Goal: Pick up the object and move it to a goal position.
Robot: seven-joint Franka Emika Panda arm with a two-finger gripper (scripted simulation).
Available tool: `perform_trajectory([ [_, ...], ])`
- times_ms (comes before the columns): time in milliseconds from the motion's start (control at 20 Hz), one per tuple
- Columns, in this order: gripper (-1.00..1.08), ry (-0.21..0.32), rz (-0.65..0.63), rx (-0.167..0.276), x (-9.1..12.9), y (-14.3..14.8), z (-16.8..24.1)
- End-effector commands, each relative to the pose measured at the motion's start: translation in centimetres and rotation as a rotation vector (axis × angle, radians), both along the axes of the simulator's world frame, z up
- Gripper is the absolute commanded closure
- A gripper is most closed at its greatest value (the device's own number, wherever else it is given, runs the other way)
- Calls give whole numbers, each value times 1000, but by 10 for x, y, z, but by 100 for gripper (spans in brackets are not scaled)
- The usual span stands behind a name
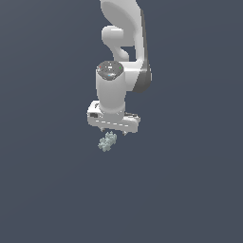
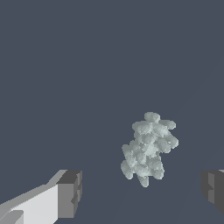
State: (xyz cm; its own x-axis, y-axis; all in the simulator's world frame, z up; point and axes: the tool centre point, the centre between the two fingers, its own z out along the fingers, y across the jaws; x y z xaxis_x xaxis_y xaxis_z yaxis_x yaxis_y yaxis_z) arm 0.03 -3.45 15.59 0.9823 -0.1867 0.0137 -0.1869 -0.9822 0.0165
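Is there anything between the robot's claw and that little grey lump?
Nothing: in the wrist view only bare floor separates the open gripper from the lump.

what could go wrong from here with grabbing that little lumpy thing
The gripper is open above the lumpy cluster, which is not between the fingers yet and sits nearer one side, so a finger may knock it away. It is small and knobbly, so the grip may slip.

The white arm [image 1: 122,57] was seen reaching down, with its tool [image 1: 114,131] pointed at the dark grey tabletop [image 1: 190,190]. A small pale grey-green lump [image 1: 107,141] was seen just below the tool, apart from it.
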Motion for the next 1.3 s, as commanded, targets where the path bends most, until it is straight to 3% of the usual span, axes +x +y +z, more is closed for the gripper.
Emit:
perform_trajectory([
  [0,-92,1,-73,5,-2,-6,-9],
  [600,-92,5,-386,20,-12,-31,-44],
  [1250,-92,6,-442,21,-15,-36,-57],
])
